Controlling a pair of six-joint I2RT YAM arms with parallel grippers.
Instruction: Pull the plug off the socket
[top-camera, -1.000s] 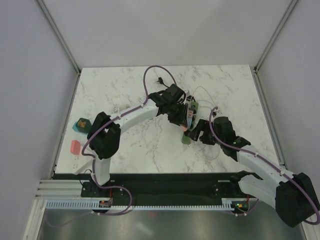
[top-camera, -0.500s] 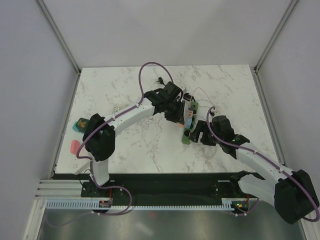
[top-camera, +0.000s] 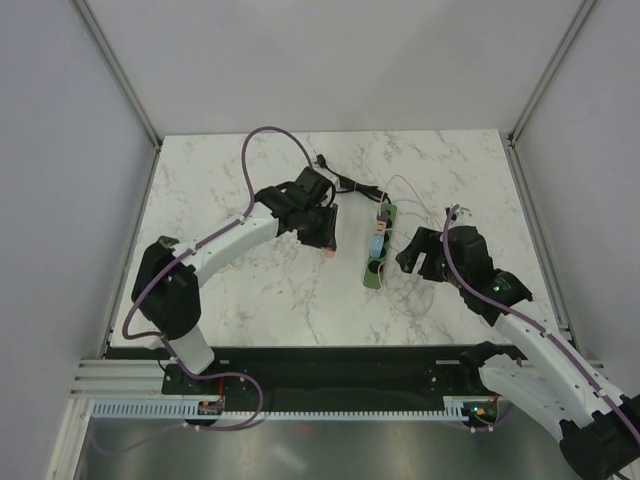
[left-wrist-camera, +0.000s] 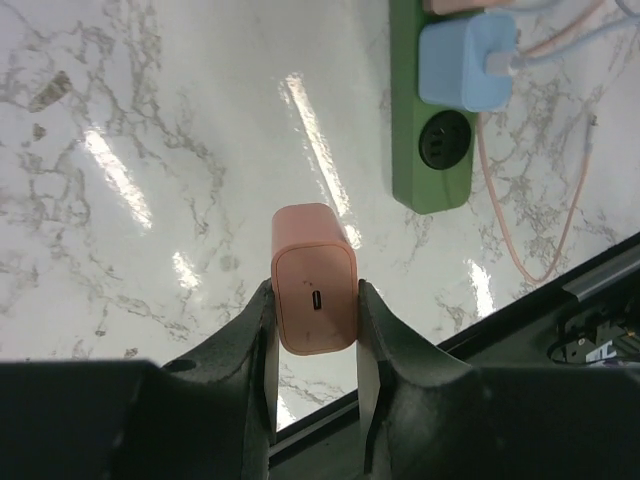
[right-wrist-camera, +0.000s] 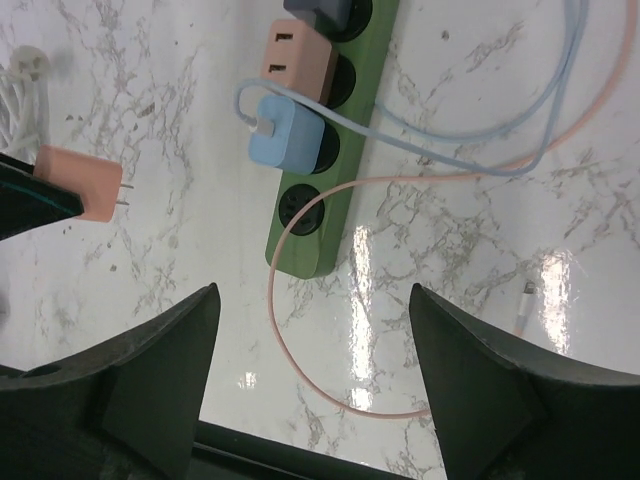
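A green power strip (top-camera: 379, 244) lies mid-table; it also shows in the left wrist view (left-wrist-camera: 428, 150) and the right wrist view (right-wrist-camera: 318, 200). Its near socket (right-wrist-camera: 300, 208) is bare. A blue charger (right-wrist-camera: 285, 133) and a pink adapter (right-wrist-camera: 292, 59) stay plugged in it. My left gripper (top-camera: 328, 248) is shut on a pink plug (left-wrist-camera: 313, 279), held clear of the strip to its left above the marble; its prongs show in the right wrist view (right-wrist-camera: 85, 182). My right gripper (top-camera: 412, 258) is open and empty just right of the strip's near end.
A pink cable (right-wrist-camera: 300, 330) and a blue cable (right-wrist-camera: 480, 130) loop on the marble right of the strip. A black cord (top-camera: 345, 180) runs from the strip's far end. A green block (top-camera: 160, 250) and a pink block (top-camera: 150, 293) lie at the left edge.
My left gripper has pulled the pink plug out of the strip's near socket and carried it left. My right gripper has risen from beside the strip's near end and backed off right.
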